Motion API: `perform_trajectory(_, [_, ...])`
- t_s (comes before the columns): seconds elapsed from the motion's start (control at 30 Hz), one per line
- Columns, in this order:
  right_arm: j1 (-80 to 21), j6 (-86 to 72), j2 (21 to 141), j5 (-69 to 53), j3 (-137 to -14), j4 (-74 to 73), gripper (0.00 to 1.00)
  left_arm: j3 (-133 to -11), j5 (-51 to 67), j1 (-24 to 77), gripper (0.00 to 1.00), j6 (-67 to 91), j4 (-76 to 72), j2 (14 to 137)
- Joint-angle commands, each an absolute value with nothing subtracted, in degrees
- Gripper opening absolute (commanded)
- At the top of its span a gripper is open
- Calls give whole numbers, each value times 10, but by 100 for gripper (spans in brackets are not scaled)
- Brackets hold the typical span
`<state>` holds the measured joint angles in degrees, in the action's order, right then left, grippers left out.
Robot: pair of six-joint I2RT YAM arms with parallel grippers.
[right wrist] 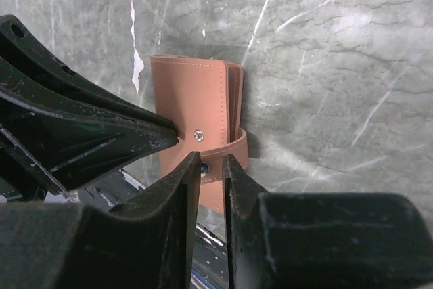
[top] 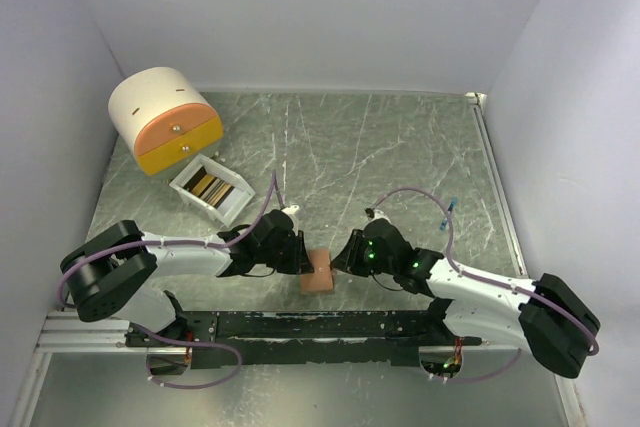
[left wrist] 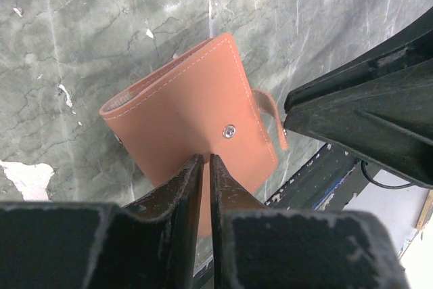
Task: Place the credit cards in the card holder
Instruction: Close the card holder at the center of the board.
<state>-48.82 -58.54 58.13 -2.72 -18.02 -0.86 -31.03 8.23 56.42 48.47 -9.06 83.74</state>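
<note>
The salmon-brown card holder point(top: 320, 274) is folded shut, near the table's front edge between both arms. My left gripper point(top: 300, 259) is shut on its cover; in the left wrist view the leather point(left wrist: 179, 109) runs down between the fingertips point(left wrist: 206, 159), just below the snap stud point(left wrist: 230, 131). My right gripper point(top: 345, 262) comes in from the other side. Its jaws point(right wrist: 211, 160) are closed to a narrow gap on the loose strap point(right wrist: 233, 148) of the card holder point(right wrist: 189, 93). The credit cards point(top: 205, 185), yellow and dark, stand in the white box.
The small white open box point(top: 228, 209) sits at the left middle of the green marbled table. The round cream-and-orange drawer unit point(top: 165, 119) stands behind it. A black rail point(top: 300, 325) runs along the near edge, just in front of the card holder. White walls enclose the table.
</note>
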Motion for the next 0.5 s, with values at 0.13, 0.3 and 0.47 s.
perform_trajectory(0.13, [-486,-604,602,-72,-157,68,20,-306,83,572,21,482,-87,855])
perform_trajectory(0.3, [-486,-610,634,-89,-158,104,19,-308,85,574,21,484,-90,862])
perform_trajectory(0.47, [-485,-615,659,-96,-159,126,19,-315,87,576,21,481,-85,869])
